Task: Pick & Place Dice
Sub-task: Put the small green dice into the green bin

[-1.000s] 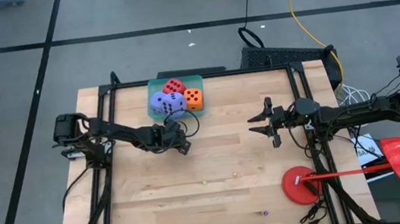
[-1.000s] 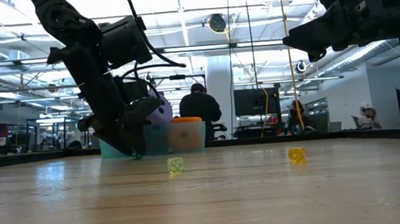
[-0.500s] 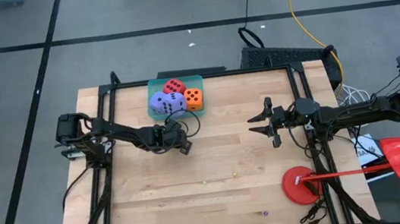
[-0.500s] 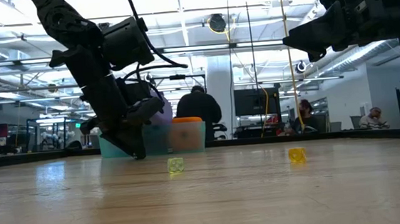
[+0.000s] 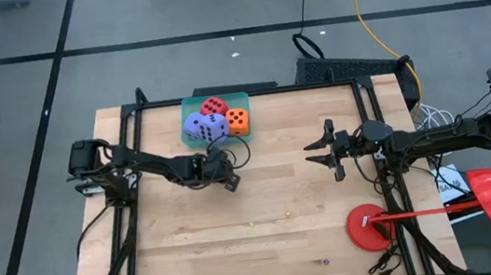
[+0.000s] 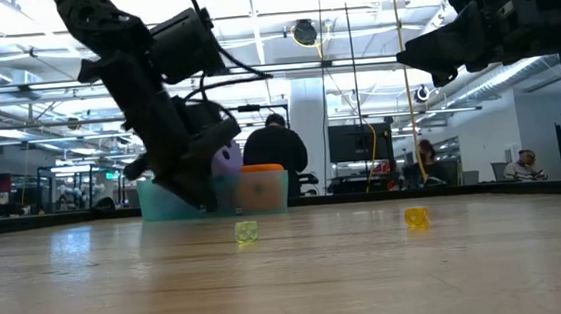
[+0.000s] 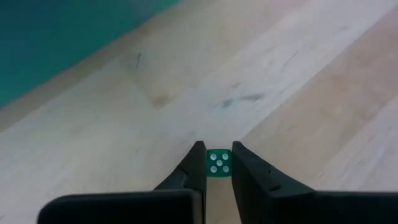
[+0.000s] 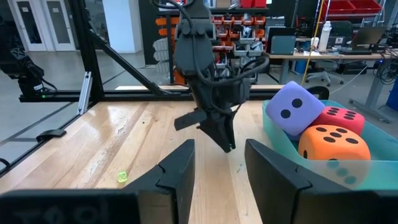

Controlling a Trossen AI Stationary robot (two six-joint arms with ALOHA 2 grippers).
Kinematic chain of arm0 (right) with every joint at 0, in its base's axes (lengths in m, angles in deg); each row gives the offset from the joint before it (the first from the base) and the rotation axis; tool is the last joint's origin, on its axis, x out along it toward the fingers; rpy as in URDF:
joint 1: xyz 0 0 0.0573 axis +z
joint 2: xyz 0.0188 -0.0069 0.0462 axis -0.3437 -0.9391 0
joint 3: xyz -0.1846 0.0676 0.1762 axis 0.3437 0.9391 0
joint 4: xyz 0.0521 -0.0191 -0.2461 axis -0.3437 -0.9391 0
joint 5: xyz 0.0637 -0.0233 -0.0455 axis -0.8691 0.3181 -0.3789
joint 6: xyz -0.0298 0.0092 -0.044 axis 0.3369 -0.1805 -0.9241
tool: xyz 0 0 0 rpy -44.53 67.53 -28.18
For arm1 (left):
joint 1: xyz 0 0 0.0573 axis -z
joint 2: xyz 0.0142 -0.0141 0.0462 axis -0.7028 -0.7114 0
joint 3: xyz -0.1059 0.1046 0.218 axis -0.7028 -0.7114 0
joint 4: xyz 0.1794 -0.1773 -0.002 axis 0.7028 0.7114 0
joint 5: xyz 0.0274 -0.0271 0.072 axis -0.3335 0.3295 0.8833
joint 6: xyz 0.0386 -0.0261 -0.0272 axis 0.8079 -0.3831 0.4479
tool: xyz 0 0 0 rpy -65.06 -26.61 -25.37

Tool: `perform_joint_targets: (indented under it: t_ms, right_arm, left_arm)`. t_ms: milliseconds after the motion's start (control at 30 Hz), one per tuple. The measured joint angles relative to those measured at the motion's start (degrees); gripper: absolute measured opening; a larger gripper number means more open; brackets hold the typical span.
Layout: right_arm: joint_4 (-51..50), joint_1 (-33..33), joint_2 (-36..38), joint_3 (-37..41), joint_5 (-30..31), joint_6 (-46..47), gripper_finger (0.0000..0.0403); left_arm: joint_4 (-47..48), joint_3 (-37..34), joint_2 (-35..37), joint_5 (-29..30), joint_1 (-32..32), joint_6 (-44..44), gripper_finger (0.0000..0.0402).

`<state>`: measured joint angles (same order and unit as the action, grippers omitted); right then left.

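Table: pale wooden top with black frame rails along its left and right sides
Loose small dice: a tiny yellow-green die and a tiny yellow die lie on the bare wood in the near half, near the middle, apart from each other and from both grippers
Red disc: flat and round, at the near right of the table, beside the right rail
Left gripper: left of centre, pointing down at the wood just on the near side of the tray; its two dark fingers are pinched narrow on a tiny green die
Tiny green die: clamped between the left fingertips, a face with five pale pips showing; whether it touches the wood I cannot tell
Right gripper: right of centre, raised above the table and pointing left toward the other arm; fingers stand partly spread with nothing between them
Teal tray: at the far edge, left of centre, square with low walls
Foam dice: all in the tray, packed together; the orange die at the right, the red die at the far side, the purple-blue dice at the left and near side, touching their neighbours
Beyond the table: a person sits with back turned, seen past the tray in the low view
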<state>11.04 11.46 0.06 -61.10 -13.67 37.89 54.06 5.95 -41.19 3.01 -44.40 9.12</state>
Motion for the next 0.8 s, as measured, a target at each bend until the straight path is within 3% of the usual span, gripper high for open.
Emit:
perform_joint_targets:
  t_ms: [400,800]
  right_arm:
    - [0.1,0.0,0.0,0.0,0.0,0.0,0.0130]
    - [-0.2,0.0,0.0,0.0,0.0,0.0,0.0130]
  left_arm:
    - [-0.4,4.4,9.1,4.9,-0.2,2.5,0.0045]
    - [1.7,5.6,20.3,5.4,-4.7,5.4,0.0046]
